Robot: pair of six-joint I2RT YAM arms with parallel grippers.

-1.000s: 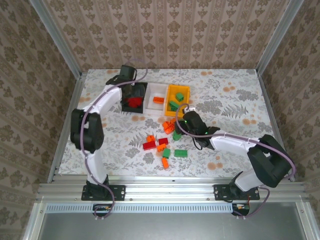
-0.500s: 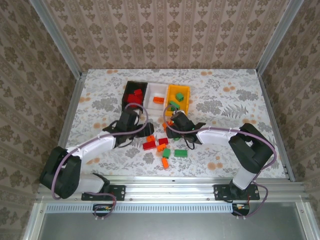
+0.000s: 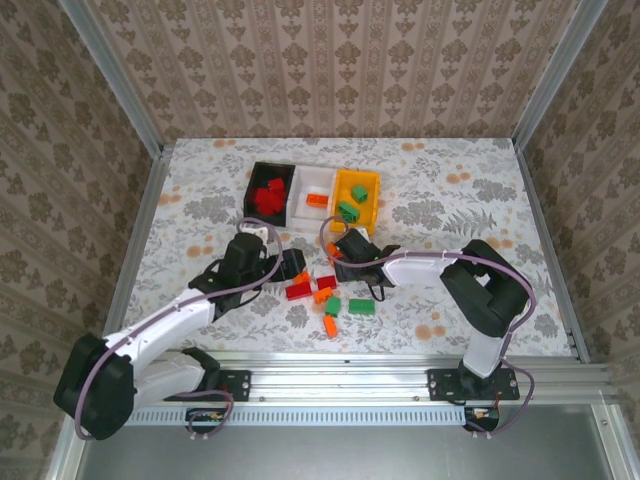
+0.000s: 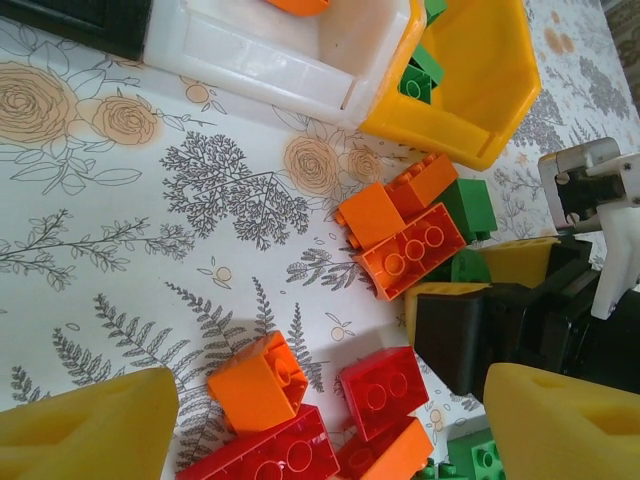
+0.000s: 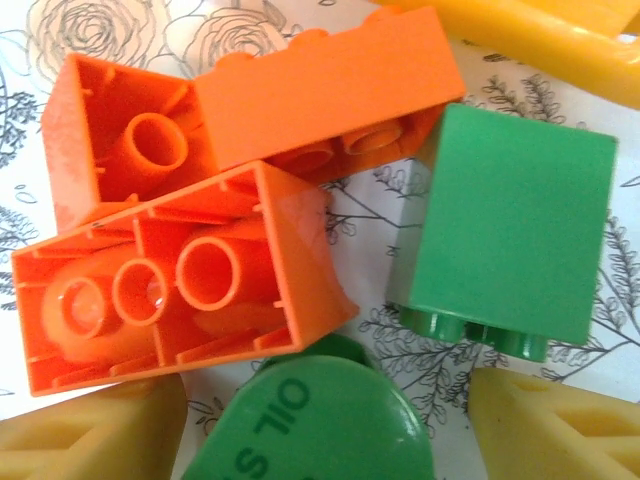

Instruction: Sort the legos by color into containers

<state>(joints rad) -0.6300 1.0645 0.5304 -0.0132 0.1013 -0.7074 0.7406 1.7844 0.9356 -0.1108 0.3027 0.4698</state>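
1. From overhead, the containers (image 3: 318, 172) stand in a row toward the far side of the flowered table (image 3: 470, 200).
   - The black bin (image 3: 252, 185) is on the left with red bricks (image 3: 268, 195) inside.
   - The white bin (image 3: 320, 180) is in the middle, holding a lone orange brick (image 3: 317, 200).
   - The yellow bin (image 3: 373, 192) is on the right with green bricks (image 3: 352, 207).
   - The loose legos (image 3: 325, 295) lie scattered just in front of the bins, with red, orange and green mixed.
   - The left gripper (image 3: 288, 264) hangs raised at the left edge of that scatter.
   - The right gripper (image 3: 338, 264) sits low at its far side, near the yellow bin.
   - From up here I cannot tell how either one's fingers stand.

2. From the left wrist camera, the left gripper's yellow fingertips (image 4: 90, 425) are spread wide, one at each lower corner, and grip nothing.
   - On the table between them lie an orange cube (image 4: 258, 382) and a red square brick (image 4: 383, 390).
   - Farther on, an orange cluster (image 4: 405, 245) sits just in front of the yellow bin's near corner, with green pieces touching it.
   - The right gripper's black body reaches in from the right, close beside that cluster.

3. From the right wrist camera, the right gripper's fingertips (image 5: 90, 435) are spread too, at the two lower corners.
   - A green rounded piece (image 5: 305, 420) with raised letters sits between them. A gap shows on its right side, but on its left I cannot tell whether it touches.
   - Beyond it, an upturned orange brick (image 5: 170, 290) lies hollow side up against a second orange one.
   - A green block (image 5: 505, 230) lies on its side to their right.
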